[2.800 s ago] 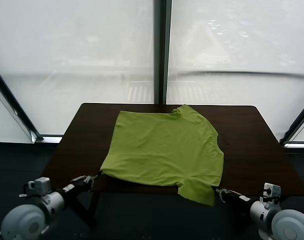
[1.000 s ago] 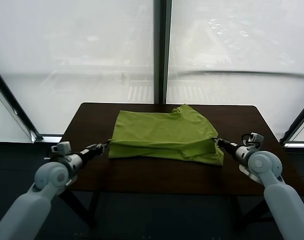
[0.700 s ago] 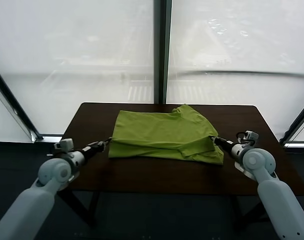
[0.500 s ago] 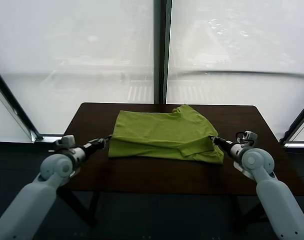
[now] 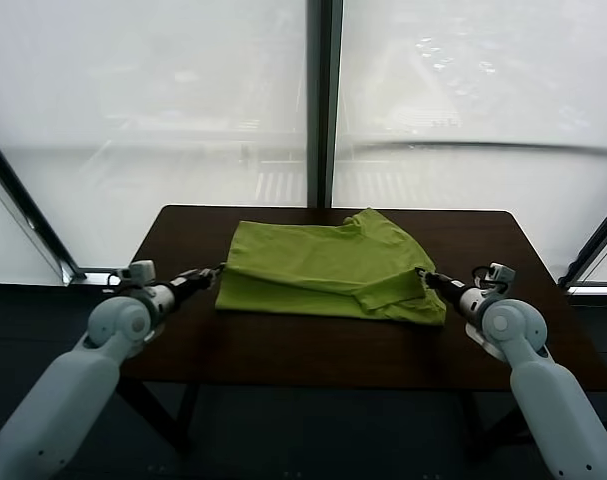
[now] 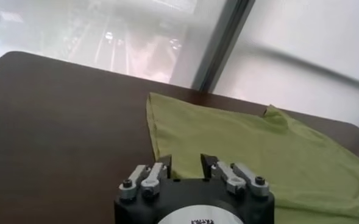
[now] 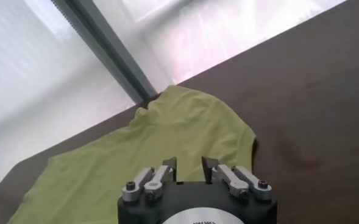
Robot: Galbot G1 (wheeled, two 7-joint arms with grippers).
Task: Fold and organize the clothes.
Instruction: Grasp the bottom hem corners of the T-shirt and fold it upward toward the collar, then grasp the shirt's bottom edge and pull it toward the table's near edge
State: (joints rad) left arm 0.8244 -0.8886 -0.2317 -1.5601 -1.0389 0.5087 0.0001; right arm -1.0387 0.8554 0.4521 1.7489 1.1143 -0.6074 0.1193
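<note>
The lime-green T-shirt (image 5: 328, 270) is lying folded on the dark desk (image 5: 283, 350), a little toward 12 o'clock from the desk's middle. The left gripper (image 5: 211, 274) is waiting at the shirt's 9 o'clock edge, its jaws spread and holding nothing. The right gripper (image 5: 423, 276) is standing at the 3 o'clock edge, its jaws also spread, with the cloth lying free under them.

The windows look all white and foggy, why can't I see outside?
Head view: strong daylight through the windows washes them out, leaving the table dark and the shirt bright. Left wrist view: the glass is hazy and blurred, faint shapes only. Right wrist view: the same white glare behind the shirt.
</note>
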